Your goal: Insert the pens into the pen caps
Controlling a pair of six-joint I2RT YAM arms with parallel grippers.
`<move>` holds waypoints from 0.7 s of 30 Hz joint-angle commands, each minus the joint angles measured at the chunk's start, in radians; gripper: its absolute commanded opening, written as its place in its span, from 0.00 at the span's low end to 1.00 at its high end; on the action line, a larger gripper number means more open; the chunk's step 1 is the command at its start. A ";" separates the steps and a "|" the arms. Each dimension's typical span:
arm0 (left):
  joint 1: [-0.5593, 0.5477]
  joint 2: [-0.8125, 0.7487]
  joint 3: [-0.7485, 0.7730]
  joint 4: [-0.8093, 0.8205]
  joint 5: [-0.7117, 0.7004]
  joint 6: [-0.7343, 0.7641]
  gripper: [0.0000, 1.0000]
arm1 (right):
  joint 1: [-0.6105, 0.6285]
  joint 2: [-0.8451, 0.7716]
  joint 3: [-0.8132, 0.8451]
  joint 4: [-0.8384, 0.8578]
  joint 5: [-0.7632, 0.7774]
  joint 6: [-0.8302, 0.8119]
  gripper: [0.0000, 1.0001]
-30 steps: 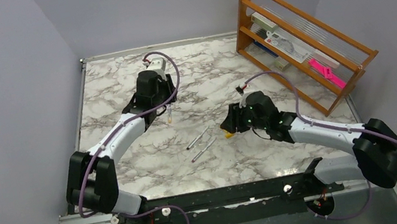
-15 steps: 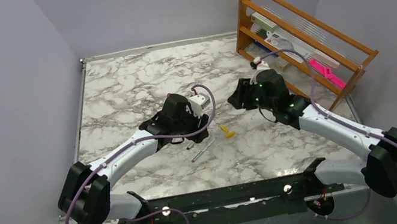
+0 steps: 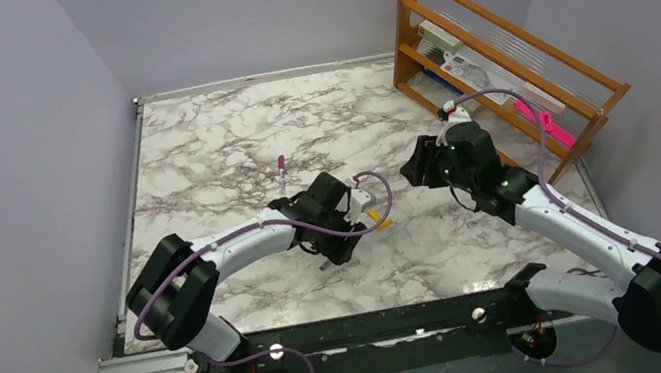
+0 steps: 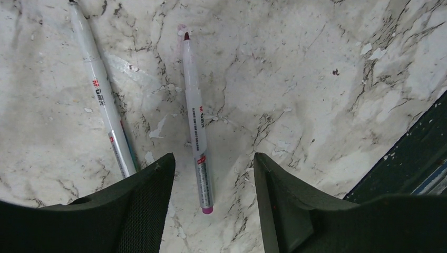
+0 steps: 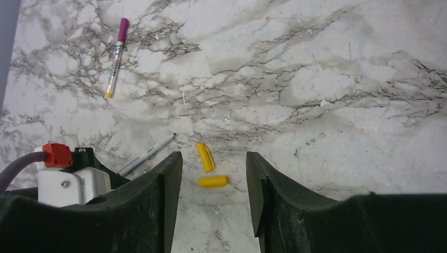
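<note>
Hovering low over the white marble-patterned table (image 3: 200, 158), the left tool (image 4: 212, 163) has its two dark fingers spread apart with nothing between them. Right under that gap lies a thin silver-grey pen with a magenta butt end (image 4: 195, 124), uncapped, its dark tip pointing away from the fingers. A second silver-grey pen (image 4: 103, 92) lies just beside it, not touching.

Right of centre, the right tool (image 5: 214, 156) hangs higher, its fingers also apart and empty. It looks down on two stubby yellow-orange plastic caps (image 5: 205, 157), which lie near each other at an angle, just right of the left arm's wrist. Further back and to the left, a third pen (image 3: 282, 176) lies alone, already wearing a magenta cap (image 5: 123, 25).

From where I stand, these pens look light, stiff and smooth-barrelled. They are round enough to roll away if a finger nudges one before the other closes. I'd pinch the pen squarely across the barrel, around the printed label at mid-length, so it lifts level and the tip stays free.

The caps look lighter and harder, and likely to skid on the slick table. I'd grip one across its short body, leaving the open mouth clear.
</note>
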 commanded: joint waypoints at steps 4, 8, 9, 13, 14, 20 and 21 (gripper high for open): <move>-0.025 0.054 0.049 -0.052 -0.088 0.008 0.56 | -0.002 -0.012 -0.005 -0.017 0.035 -0.025 0.48; -0.036 0.103 0.063 -0.055 -0.129 -0.013 0.48 | -0.003 -0.011 -0.004 -0.014 0.030 -0.032 0.47; -0.041 0.118 0.066 -0.056 -0.129 -0.014 0.48 | -0.003 -0.011 -0.005 -0.014 0.029 -0.032 0.47; -0.062 0.152 0.079 -0.065 -0.115 -0.013 0.42 | -0.003 -0.015 -0.009 -0.021 0.035 -0.034 0.47; -0.067 0.158 0.081 -0.069 -0.108 -0.013 0.37 | -0.003 -0.018 -0.011 -0.022 0.039 -0.035 0.47; -0.076 0.188 0.090 -0.078 -0.082 -0.012 0.00 | -0.003 -0.025 -0.015 -0.032 0.055 -0.038 0.47; -0.076 0.196 0.092 -0.079 -0.077 -0.011 0.00 | -0.005 -0.030 -0.017 -0.032 0.054 -0.033 0.47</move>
